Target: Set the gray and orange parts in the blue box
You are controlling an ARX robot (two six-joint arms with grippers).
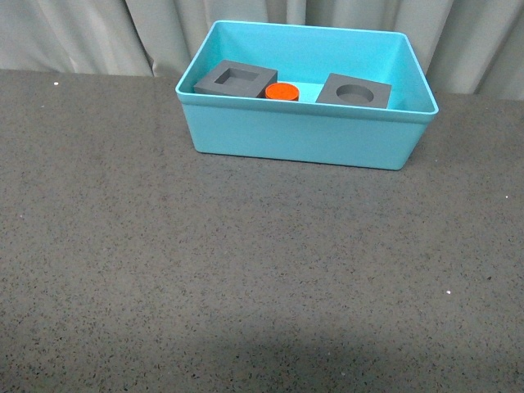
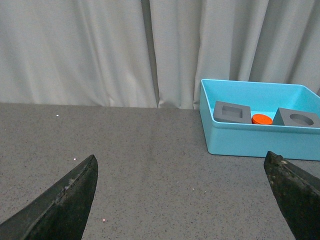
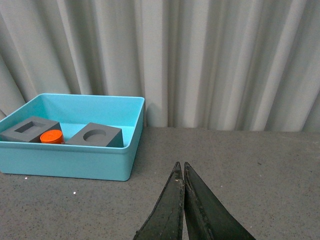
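The blue box [image 1: 303, 139] stands at the back of the dark table. Inside it lie a gray cube with a square recess [image 1: 236, 79], an orange cylinder [image 1: 282, 92] and a gray cube with a round recess [image 1: 354, 90]. The same box [image 2: 260, 142] shows in the left wrist view with the square-recess cube [image 2: 232, 111], cylinder [image 2: 262, 119] and round-recess cube [image 2: 298, 117]. My left gripper [image 2: 181, 159] is open over bare table, well short of the box. My right gripper [image 3: 181, 165] is shut on nothing, beside the box [image 3: 70, 162]. Neither arm appears in the front view.
Pale curtains [image 1: 98, 33] hang right behind the table. The dark speckled tabletop [image 1: 246, 278] stretches in front of the box.
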